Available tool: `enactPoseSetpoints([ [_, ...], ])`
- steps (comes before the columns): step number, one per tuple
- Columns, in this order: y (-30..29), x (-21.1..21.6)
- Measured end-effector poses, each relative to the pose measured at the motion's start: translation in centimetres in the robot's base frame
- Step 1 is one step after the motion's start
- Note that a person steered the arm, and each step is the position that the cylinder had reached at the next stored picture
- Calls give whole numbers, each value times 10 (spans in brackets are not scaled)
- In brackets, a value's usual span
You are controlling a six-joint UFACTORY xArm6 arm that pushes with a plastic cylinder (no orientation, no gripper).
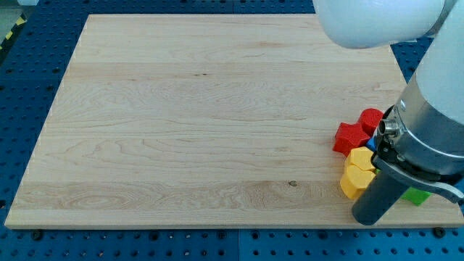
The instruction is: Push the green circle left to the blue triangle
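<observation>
A green block (pixel 417 196) shows only as a small patch at the view's lower right, mostly hidden behind my arm, so its shape cannot be made out. A sliver of a blue block (pixel 370 143) peeks out between the red and yellow blocks, and the rest of it is hidden by the arm. My dark rod comes down at the lower right. My tip (pixel 369 217) is near the board's bottom edge, just below the lower yellow block and left of the green patch.
A red star (pixel 350 137) and a second red block (pixel 372 119) lie at the right edge. Two yellow blocks (pixel 360 158) (pixel 354 181) sit just below them. The wooden board (pixel 203 116) lies on a blue pegboard table. My white arm covers the view's upper right.
</observation>
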State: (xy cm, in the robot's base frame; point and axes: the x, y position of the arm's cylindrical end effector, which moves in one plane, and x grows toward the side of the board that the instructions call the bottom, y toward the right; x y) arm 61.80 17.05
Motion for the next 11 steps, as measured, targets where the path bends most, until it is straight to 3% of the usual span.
enactPoseSetpoints([
  [1,42,0],
  [2,49,0],
  [8,49,-18],
  [11,14,-36],
])
